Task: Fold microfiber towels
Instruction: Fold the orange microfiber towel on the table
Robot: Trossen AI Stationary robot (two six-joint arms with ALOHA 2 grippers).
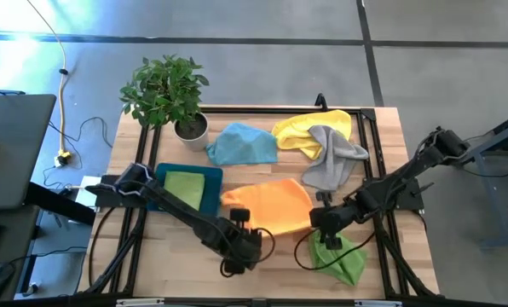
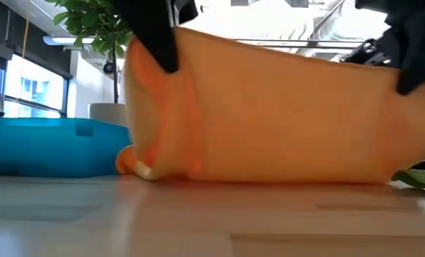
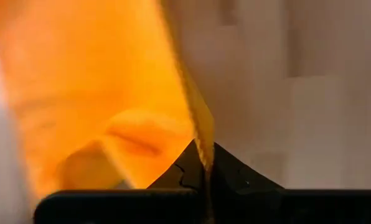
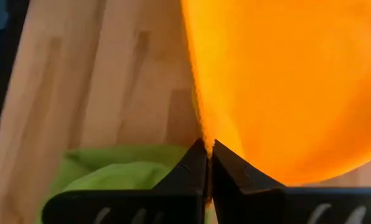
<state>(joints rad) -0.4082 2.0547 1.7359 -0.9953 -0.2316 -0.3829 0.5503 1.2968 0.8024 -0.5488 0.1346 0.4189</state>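
1. You see both claws clamped shut on the orange towel, the left gripper and right gripper each pinching 1 corner.
2. The cloth hangs between them, its lower edge touching the table.
3. This looks like the first fold; next, carry the held edge over the far edge, keeping both corners level.
4. A lime green towel lies just beside the right claw.

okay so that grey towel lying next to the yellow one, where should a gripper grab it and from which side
The grey towel lies crumpled, its far end draped over the yellow towel. Probably best to pinch the near corner, toward the orange towel, coming straight down from above: that end lies on bare table, clear of other cloths. Both grippers are currently shut on the orange towel's edge.
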